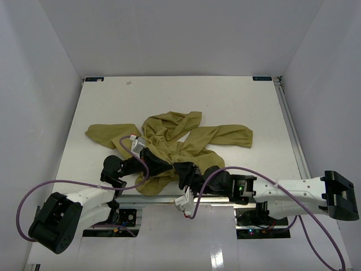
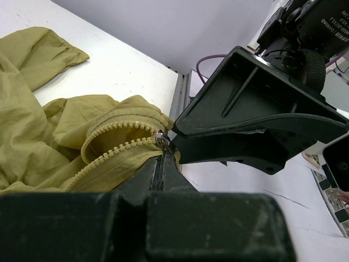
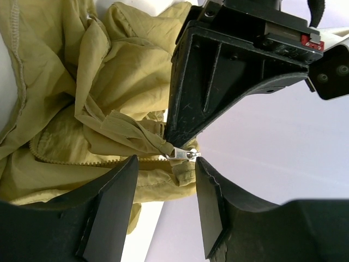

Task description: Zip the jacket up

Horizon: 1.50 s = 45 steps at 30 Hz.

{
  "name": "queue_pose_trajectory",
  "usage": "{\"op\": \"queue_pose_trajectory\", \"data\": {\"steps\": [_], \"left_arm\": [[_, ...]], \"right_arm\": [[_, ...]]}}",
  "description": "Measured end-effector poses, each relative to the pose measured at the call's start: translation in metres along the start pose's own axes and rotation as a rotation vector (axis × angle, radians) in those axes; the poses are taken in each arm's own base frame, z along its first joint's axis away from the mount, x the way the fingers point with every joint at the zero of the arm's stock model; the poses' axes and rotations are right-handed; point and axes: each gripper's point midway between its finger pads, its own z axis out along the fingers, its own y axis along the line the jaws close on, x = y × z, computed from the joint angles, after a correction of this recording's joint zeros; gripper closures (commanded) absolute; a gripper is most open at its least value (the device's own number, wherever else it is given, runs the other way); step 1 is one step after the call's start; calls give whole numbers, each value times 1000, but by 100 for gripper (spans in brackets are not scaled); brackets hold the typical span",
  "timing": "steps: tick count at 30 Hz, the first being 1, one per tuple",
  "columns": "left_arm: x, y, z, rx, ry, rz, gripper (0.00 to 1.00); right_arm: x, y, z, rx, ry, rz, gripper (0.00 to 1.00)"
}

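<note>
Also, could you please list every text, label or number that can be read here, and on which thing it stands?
Nothing reads reliably.
White print on the right arm: upside down, cut off, unreadable.
Blue stickers on the table, far edge: too small.
Red tag on the left arm: blurred.

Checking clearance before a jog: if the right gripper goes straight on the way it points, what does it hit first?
Most likely the zipper pull at the jacket edge, sitting just ahead between the right gripper's open fingers. The left gripper seems to pinch it right behind; depth is unclear.
</note>
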Motion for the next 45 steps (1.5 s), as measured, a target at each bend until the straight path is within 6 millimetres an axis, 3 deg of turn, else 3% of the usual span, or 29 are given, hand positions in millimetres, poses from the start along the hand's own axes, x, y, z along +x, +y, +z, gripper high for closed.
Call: {"op": "queue_pose_trajectory", "data": {"steps": [18,32,38,45], "left_arm": [[1,-1,-1,6,1,-3,100],[1,-2,-1,7,0,-3,100],[1,-2,-1,8,1,-3,100],[0,-1,-1,6,-3,1,100]], "right_arm": [[1,-6,8,29,12,-24,58],[-7,-10,9,49,-18,-27,59],[-8,-10,9,50,-22,-22,74],[-7,-9,9,48,-18,-9,83]]}}
